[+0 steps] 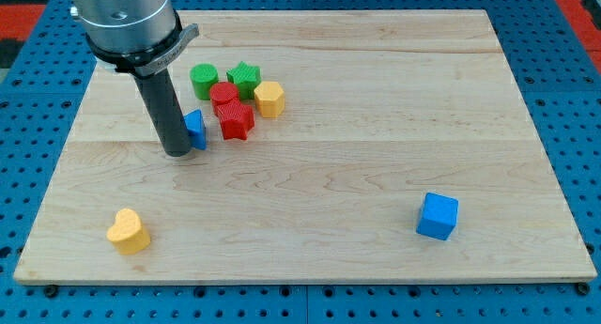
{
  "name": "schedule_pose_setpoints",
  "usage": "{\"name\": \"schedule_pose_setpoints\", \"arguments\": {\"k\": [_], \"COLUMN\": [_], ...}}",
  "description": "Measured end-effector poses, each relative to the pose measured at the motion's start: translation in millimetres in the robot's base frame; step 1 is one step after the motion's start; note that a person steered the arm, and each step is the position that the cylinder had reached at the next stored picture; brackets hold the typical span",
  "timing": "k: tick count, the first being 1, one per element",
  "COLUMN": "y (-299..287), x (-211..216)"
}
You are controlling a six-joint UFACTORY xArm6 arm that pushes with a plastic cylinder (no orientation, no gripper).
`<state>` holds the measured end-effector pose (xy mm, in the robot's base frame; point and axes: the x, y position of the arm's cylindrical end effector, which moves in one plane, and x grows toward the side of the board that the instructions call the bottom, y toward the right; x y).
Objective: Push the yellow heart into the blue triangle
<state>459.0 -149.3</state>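
Observation:
The yellow heart (128,231) lies near the view's bottom left corner of the wooden board. The blue triangle (196,129) sits at the upper left, partly hidden behind my rod. My tip (178,152) rests on the board touching or just beside the blue triangle's left side. The yellow heart is well below and left of my tip.
A cluster sits right of the blue triangle: a green cylinder (204,80), a green star (243,77), a red cylinder (224,96), a red star (236,120) and a yellow hexagon (269,99). A blue cube (437,216) lies at the lower right. The board's edge (300,283) runs along the bottom.

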Motion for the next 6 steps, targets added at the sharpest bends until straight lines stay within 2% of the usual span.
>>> {"name": "schedule_pose_setpoints", "arguments": {"k": [1, 2, 3, 4, 5, 6], "y": [13.0, -1.0, -1.7, -9.3, -52.5, -74.5], "x": [-4.4, 24.3, 85.6, 124.5, 157.9, 158.5]}}
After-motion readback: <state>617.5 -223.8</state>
